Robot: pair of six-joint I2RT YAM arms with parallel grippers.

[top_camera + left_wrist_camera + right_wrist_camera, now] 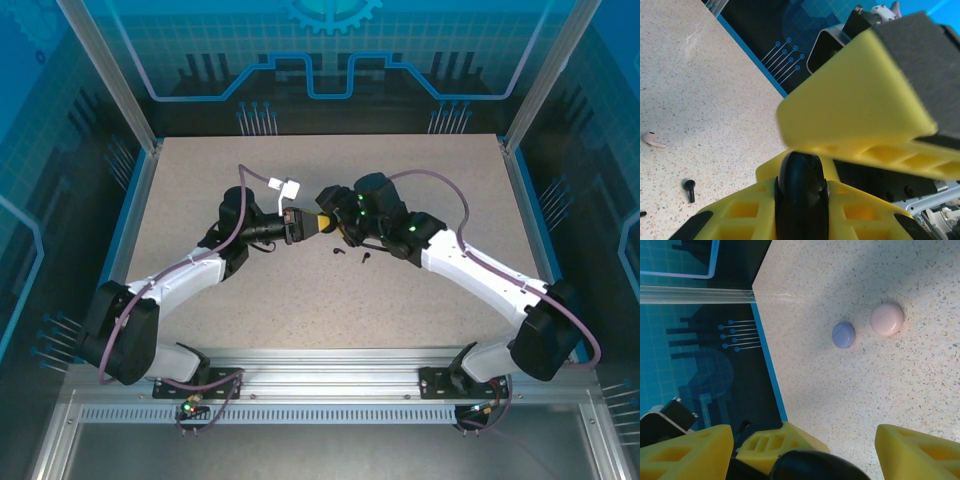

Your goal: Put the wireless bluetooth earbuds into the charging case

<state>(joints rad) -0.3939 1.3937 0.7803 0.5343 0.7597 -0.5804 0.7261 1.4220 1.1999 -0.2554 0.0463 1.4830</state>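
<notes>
- Black charging case (800,200), round and glossy: clenched between the jaws of the left gripper (296,222), held above mid-table.
- Right gripper (332,225): jaws released, spread either side of that case, holding nothing.
- Black earbud (689,190), pale pink earbud (652,140): loose on the tabletop, near the grippers. Probably very light, hard, slick, apt to roll or flick away; best pinched gently across the stem.
- Lavender case (843,335), pink case (887,319): closed, just beside each other.
- Tabletop (200,160): flat, speckled beige; blue printed walls (60,120) around.
</notes>
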